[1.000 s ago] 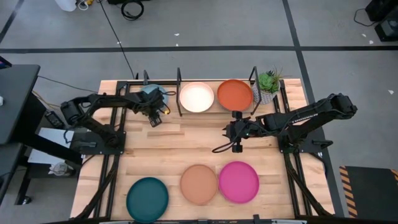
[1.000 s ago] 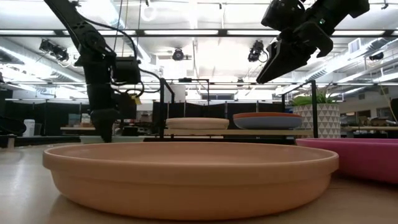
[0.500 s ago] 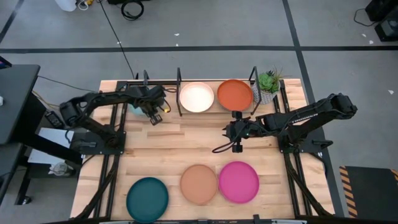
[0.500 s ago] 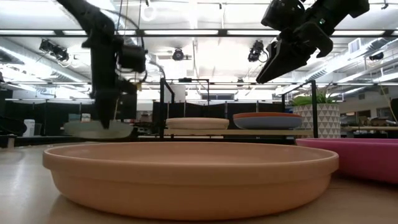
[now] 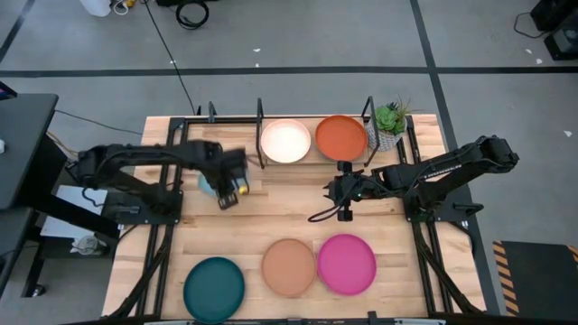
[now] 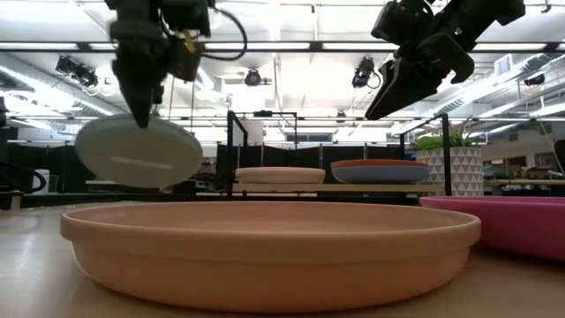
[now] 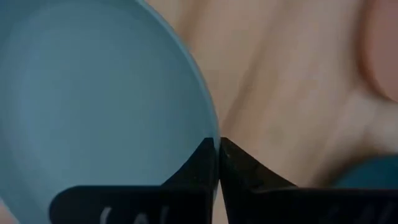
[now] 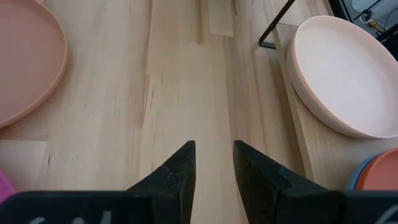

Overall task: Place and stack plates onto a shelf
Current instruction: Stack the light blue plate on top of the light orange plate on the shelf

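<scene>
My left gripper (image 6: 139, 113) is shut on a light blue plate (image 6: 139, 152), which is in the air over the table's left middle (image 5: 208, 185). The shelf (image 5: 260, 126), a black rod rack, stands along the far edge. A pale plate (image 5: 286, 142) rests in one of its bays. An orange plate (image 5: 340, 136) rests there too, stacked on a blue one (image 6: 380, 174). My right gripper (image 8: 214, 149) hovers open over the middle of the table (image 5: 332, 190), touching nothing. Teal (image 5: 214, 288), peach (image 5: 289, 266) and pink (image 5: 346, 264) plates lie flat near the front edge. My left gripper pinches the light blue plate's rim (image 7: 210, 132) between its two fingers, which meet right at the plate's edge. The fingers come from above, pointing down. The plate hangs below them, steeply tilted and clear of the table and the shelf.
A small potted plant (image 5: 390, 122) stands at the shelf's right end. Upright shelf posts (image 5: 368, 108) rise beside the orange plate. Bare wood (image 5: 271, 208) lies between the shelf and the three near plates.
My left gripper has shut on the light blue plate's rim on the table, left of the shelf. It has then risen and drawn back toward the near edge. The plate has left the table, come up clear and tipped from flat to hanging steeply.
</scene>
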Motion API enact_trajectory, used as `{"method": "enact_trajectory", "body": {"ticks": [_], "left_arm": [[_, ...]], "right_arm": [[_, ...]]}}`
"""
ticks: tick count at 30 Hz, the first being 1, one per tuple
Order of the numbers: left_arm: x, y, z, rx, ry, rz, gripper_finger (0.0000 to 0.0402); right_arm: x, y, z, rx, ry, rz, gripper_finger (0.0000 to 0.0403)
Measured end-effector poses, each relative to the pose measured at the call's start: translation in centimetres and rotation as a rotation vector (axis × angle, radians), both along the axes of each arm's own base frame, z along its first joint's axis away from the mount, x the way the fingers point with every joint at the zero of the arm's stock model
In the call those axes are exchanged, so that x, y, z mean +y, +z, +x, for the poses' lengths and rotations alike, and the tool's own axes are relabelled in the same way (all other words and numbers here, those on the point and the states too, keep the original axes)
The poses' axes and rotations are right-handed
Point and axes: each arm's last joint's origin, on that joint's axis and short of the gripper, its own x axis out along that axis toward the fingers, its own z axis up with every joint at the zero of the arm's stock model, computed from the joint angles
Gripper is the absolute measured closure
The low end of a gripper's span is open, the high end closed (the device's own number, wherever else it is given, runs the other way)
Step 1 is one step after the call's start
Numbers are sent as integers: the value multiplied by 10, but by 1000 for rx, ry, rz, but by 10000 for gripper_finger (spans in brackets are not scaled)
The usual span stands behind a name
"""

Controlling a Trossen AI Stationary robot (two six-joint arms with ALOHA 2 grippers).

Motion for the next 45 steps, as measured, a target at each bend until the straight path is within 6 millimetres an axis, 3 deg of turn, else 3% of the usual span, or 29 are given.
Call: {"method": "enact_trajectory", "body": {"ticks": [5, 9, 14, 18, 22, 27, 34, 40, 45], "left_arm": [[-42, -6, 19, -66, -134, -75, 386], [-68, 0, 37, -282, -305, -91, 386], [-71, 17, 60, -587, -359, 102, 387], [-63, 23, 75, -716, -369, 257, 387], [-46, 21, 93, -721, -348, 313, 387], [-28, 24, 126, -613, -373, 357, 387], [11, 24, 161, -452, -347, 426, 387], [44, 6, 164, -304, -298, 417, 384], [58, -3, 166, -278, -273, 444, 336]], "right_arm": [[0, 1, 1, -11, -4, 4, 288], [0, 1, 1, -10, -7, 5, 288], [-1, 3, -3, -2, -11, -1, 288], [-2, 11, -12, -12, -32, -10, 288], [-4, 22, -21, -54, -41, 3, 288], [-5, 32, -27, -109, -41, 12, 288], [-3, 27, -30, -47, -56, 25, 288], [3, 26, -33, -52, -52, 11, 288], [6, 26, -36, -46, -56, 3, 288]]}}
